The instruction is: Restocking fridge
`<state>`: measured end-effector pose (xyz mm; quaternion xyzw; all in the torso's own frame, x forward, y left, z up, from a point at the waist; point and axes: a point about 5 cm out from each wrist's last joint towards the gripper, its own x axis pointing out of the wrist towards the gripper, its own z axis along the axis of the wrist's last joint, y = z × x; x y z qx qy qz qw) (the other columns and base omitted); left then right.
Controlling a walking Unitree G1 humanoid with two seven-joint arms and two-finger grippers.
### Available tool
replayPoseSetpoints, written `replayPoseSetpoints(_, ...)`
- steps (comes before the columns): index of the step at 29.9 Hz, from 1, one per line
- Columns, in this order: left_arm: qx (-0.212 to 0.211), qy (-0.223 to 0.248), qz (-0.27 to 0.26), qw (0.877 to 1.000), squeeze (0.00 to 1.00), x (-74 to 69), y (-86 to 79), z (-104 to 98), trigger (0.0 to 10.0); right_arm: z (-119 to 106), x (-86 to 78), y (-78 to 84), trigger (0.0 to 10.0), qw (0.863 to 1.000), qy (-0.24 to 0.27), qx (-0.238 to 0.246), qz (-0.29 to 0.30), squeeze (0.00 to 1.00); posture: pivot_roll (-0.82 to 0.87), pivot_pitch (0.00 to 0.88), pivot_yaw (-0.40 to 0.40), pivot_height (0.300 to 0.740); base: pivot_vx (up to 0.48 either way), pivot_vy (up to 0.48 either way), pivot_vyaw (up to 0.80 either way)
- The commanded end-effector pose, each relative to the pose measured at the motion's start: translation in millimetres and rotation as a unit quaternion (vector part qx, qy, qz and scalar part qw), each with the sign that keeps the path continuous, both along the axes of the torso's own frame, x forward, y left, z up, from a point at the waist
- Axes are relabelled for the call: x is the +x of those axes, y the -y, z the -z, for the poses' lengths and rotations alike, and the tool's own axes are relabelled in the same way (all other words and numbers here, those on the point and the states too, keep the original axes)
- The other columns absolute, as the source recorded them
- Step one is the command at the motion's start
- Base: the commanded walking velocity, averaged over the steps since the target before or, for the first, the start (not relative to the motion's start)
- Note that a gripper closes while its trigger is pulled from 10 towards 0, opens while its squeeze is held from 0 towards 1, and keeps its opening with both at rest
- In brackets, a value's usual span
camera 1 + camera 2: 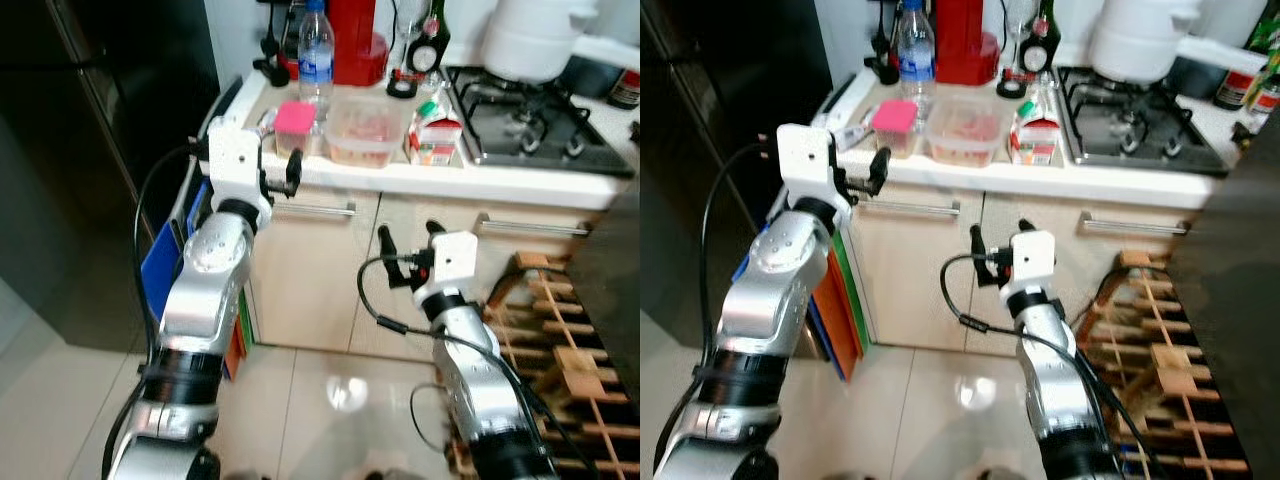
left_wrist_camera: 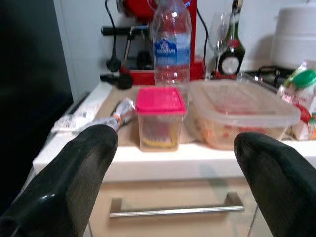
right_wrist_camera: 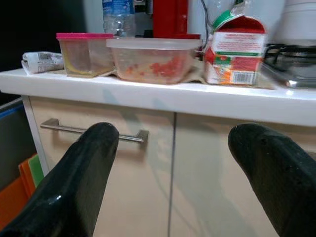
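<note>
Blue-labelled water bottle, writing unreadable, stands behind pink-lidded tub; both grippers' jaws gape wide.

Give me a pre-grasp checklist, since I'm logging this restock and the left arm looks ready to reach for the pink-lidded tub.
1. left gripper fingers open: ok.
2. Left gripper lined up with the pink-lidded tub: ok, the tub sits between the fingers in the left wrist view.
3. Tub upright, lid on: ok.
4. Room around the tub: not ok, the food container and the water bottle stand close beside and behind it.
5. right gripper out of the way: ok, open and low before the cabinet door.
6. Fridge door open: cannot tell.
</note>
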<state>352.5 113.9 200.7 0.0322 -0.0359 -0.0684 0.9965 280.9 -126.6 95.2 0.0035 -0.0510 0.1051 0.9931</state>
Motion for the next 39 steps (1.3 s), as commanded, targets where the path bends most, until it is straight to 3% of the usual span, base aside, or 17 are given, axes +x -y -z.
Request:
replayPoseSetpoints(1, 0.008, -0.012, -0.011, 1.0, 0.0, 4.7, -1.2, 5, 10.0, -3, 0.2, 0.6, 10.0, 1.0, -0.002, -0.009, -0.007, 0.0, -0.1, 0.065, -0.014, 0.74, 0.0, 0.0, 0.0)
replayPoseSetpoints(5, 0.02, 0.009, -0.015, 1.0, 0.0, 12.2, -2.8, -2, 10.0, -6, -3.4, 5.8, 10.0, 1.0, -0.001, -0.013, -0.001, 0.0, -0.12, 0.054, -0.009, 0.74, 0.0, 0.0, 0.0)
replayPoseSetpoints(8, 0.019, 0.027, -0.01, 0.999, 0.0, 6.9, -10.9, -3, 10.0, -11, -0.9, 10.9, 10.0, 1.0, 0.006, -0.007, 0.015, 0.0, -0.11, 0.038, 0.002, 0.74, 0.0, 0.0, 0.0)
replayPoseSetpoints(10, 0.004, 0.046, 0.015, 0.999, 0.0, -6.8, -13.9, -2, 10.0, -19, 1.4, 14.6, 10.0, 0.999, 0.019, 0.003, 0.035, 0.0, -0.09, 0.026, 0.009, 0.74, 0.0, 0.0, 0.0)
replayPoseSetpoints(12, 0.016, 0.047, 0.021, 0.999, 0.0, -24.7, -21.0, 10, 10.0, -30, 1.2, 17.6, 10.0, 0.998, 0.038, 0.013, 0.055, 0.0, -0.07, 0.011, 0.017, 0.74, 0.0, 0.0, 0.0)
replayPoseSetpoints(15, 0.014, 0.001, 0.013, 1.0, 0.0, -52.4, -37.6, 39, 10.0, -39, -6.5, 23.4, 10.0, 0.996, 0.058, 0.007, 0.074, 0.0, -0.05, 0.0, 0.028, 0.74, 0.0, 0.0, 0.0)
replayPoseSetpoints(16, 0.024, -0.026, 0.021, 0.999, 0.0, -67.6, -45.2, 56, 10.0, -38, -13.6, 25.8, 10.0, 0.995, 0.058, -0.004, 0.075, 0.0, -0.05, 0.0, 0.029, 0.74, 0.0, 0.0, 0.0)
replayPoseSetpoints(18, 0.036, -0.044, 0.039, 0.998, 0.0, -81.3, -48.1, 69, 10.0, -34, -20.0, 28.1, 10.0, 0.996, 0.054, -0.016, 0.075, 0.0, -0.05, 0.0, 0.025, 0.74, 0.0, 0.0, 0.0)
replayPoseSetpoints(19, 0.052, -0.045, 0.073, 0.995, 0.0, -90.9, -44.2, 75, 10.0, -26, -24.0, 30.4, 10.0, 0.996, 0.041, -0.019, 0.078, 0.0, -0.04, 0.0, 0.022, 0.74, 0.0, 0.0, 0.0)
replayPoseSetpoints(21, 0.063, -0.03, 0.092, 0.993, 0.0, -99.0, -40.9, 75, 10.0, -18, -29.6, 34.1, 10.0, 0.996, 0.027, -0.016, 0.089, 0.0, -0.04, 0.0, 0.019, 0.74, 0.0, 0.0, 0.0)
replayPoseSetpoints(25, 0.047, -0.011, 0.049, 0.998, 0.0, -96.3, -46.7, 65, 10.0, -19, -33.5, 35.4, 10.0, 0.994, 0.03, -0.01, 0.1, 0.0, -0.04, 0.0, 0.015, 0.74, 0.0, 0.0, 0.0)
replayPoseSetpoints(26, 0.018, 0.02, 0.01, 1.0, 0.0, -91.6, -48.3, 46, 10.0, -28, -35.4, 35.7, 10.0, 0.993, 0.042, -0.005, 0.113, 0.0, -0.04, 0.0, 0.003, 0.74, 0.0, 0.0, 0.0)
replayPoseSetpoints(28, 0.006, 0.035, 0.003, 0.999, 0.0, -90.9, -47.2, 38, 10.0, -32, -35.9, 35.9, 10.0, 0.992, 0.047, -0.004, 0.118, 0.0, -0.04, 0.0, 0.001, 0.74, 0.0, 0.0, 0.0)
replayPoseSetpoints(29, 0.013, 0.101, 0.019, 0.995, 0.0, -91.5, -38.2, 11, 10.0, -51, -37.0, 35.2, 10.0, 0.988, 0.091, -0.017, 0.121, 0.0, -0.03, 0.0, -0.004, 0.74, 0.48, 0.0, 0.0)
replayPoseSetpoints(32, 0.022, 0.156, 0.022, 0.987, 0.0, -91.4, -34.7, -8, 10.0, -66, -37.6, 36.6, 10.0, 0.983, 0.127, -0.017, 0.128, 0.0, -0.04, 0.0, -0.003, 0.74, 0.48, 0.0, 0.0)
replayPoseSetpoints(35, 0.024, 0.178, 0.023, 0.984, 0.0, -90.1, -33.1, -14, 10.0, -77, -35.7, 33.8, 10.0, 0.979, 0.159, -0.025, 0.123, 0.0, -0.04, 0.0, 0.002, 0.74, 0.48, 0.0, 0.0)
replayPoseSetpoints(39, 0.027, 0.159, 0.017, 0.987, 0.0, -81.2, -35.4, -6, 10.0, -72, -28.2, 29.3, 10.0, 0.98, 0.154, -0.036, 0.118, 0.0, -0.05, 0.0, 0.008, 0.74, 0.472, 0.0, 0.0)
